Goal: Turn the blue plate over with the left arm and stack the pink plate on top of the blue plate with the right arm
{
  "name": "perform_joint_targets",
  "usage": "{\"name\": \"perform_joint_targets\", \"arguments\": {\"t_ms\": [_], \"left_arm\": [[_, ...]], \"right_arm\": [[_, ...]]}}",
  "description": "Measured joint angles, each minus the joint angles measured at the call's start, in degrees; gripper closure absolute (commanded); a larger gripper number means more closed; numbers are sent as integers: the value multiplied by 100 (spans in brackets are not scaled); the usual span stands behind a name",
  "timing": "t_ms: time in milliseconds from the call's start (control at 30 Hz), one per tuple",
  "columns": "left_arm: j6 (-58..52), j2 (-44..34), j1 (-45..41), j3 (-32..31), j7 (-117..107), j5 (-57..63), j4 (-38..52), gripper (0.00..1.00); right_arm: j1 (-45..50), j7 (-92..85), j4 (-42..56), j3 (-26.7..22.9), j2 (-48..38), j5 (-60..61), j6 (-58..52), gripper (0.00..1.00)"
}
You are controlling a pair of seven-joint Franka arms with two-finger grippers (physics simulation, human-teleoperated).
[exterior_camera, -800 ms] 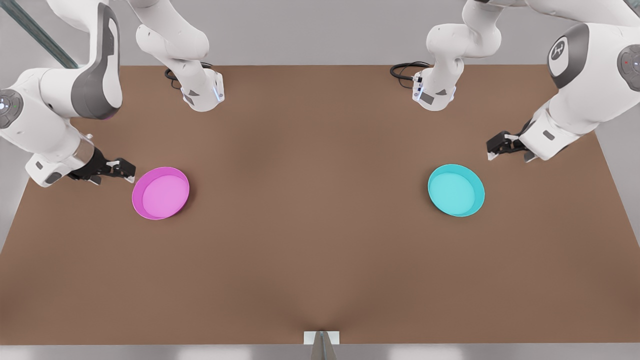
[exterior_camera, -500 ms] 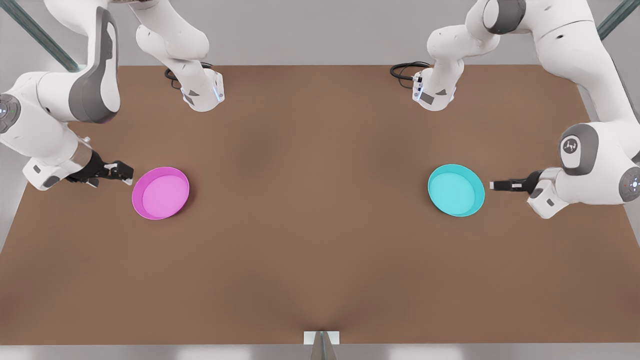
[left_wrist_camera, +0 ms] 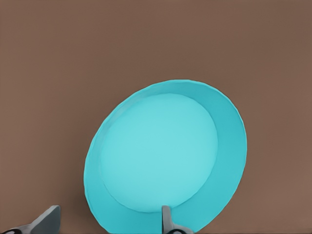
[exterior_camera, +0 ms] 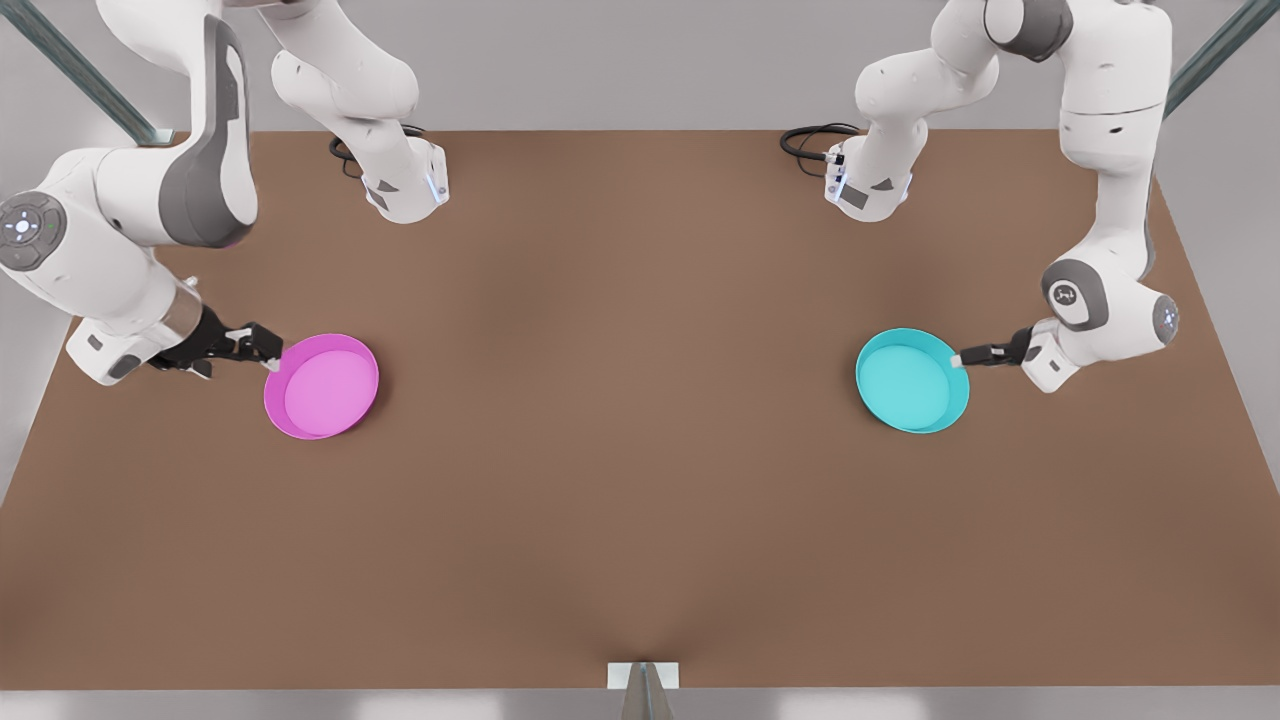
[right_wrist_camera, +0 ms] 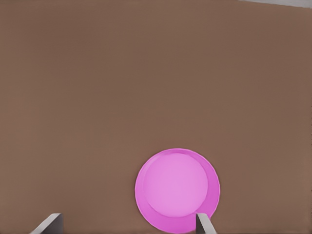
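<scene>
The blue plate [exterior_camera: 910,382] lies open side up on the brown table toward the front view's right. My left gripper [exterior_camera: 964,357] reaches its rim from the right side. In the left wrist view the blue plate [left_wrist_camera: 161,156] is close, and the left gripper [left_wrist_camera: 107,225] is open, one finger over the plate's inside and one outside the rim. The pink plate [exterior_camera: 322,387] lies open side up toward the front view's left. My right gripper [exterior_camera: 270,351] is at its left rim. In the right wrist view the right gripper [right_wrist_camera: 126,226] is open, one fingertip [right_wrist_camera: 204,223] overlapping the pink plate [right_wrist_camera: 176,189].
The brown table [exterior_camera: 640,500] stretches wide between the two plates. Both arm bases [exterior_camera: 405,185] [exterior_camera: 868,190] stand at the far edge with black cables beside them. A small grey mount [exterior_camera: 642,680] sits at the near edge.
The left gripper swung down and in from the front view's right to the blue plate's rim. The right gripper edged toward the pink plate and is now above its rim. Neither plate has moved.
</scene>
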Motion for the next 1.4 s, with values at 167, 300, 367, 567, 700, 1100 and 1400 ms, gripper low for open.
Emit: {"name": "perform_joint_targets", "arguments": {"t_ms": [167,300,367,567,700,1100,1400], "left_arm": [[-2,347,252,16,479,-175,21,0],[10,509,223,7,500,-217,69,1],[18,629,223,-27,533,-263,69,1],[177,814,160,-28,605,-350,242,1],[177,942,163,-140,614,-364,282,1],[341,1110,163,-217,616,-372,298,60],[389,1131,133,-239,612,-363,338,79]], "right_arm": [[66,0,0,-4,15,0,8,0],[2,0,0,-7,25,0,11,0],[26,0,-9,-6,33,0,8,0],[21,0,-9,-6,33,0,-1,0],[12,0,-9,-6,33,0,8,0],[-37,49,474,-47,94,-206,-71,0],[127,23,805,-6,92,-152,-203,0]]}}
